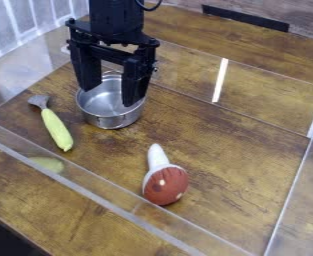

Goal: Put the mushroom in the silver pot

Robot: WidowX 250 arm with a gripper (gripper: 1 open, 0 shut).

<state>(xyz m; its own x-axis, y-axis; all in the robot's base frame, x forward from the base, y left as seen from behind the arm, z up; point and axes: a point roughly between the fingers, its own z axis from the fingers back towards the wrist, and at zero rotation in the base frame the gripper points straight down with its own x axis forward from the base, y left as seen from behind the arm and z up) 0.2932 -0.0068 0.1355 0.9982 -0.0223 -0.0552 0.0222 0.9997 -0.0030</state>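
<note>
Mushroom lies cap-nearest on the worktop, apart from the silver pot. Above the pot I see the pincer, wide.

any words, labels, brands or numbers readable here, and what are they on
No readable text anywhere: none on the silver pot, the mushroom, the yellow vegetable or the table.
On the dark gripper, any marking would be too small and blurred to read.
</note>
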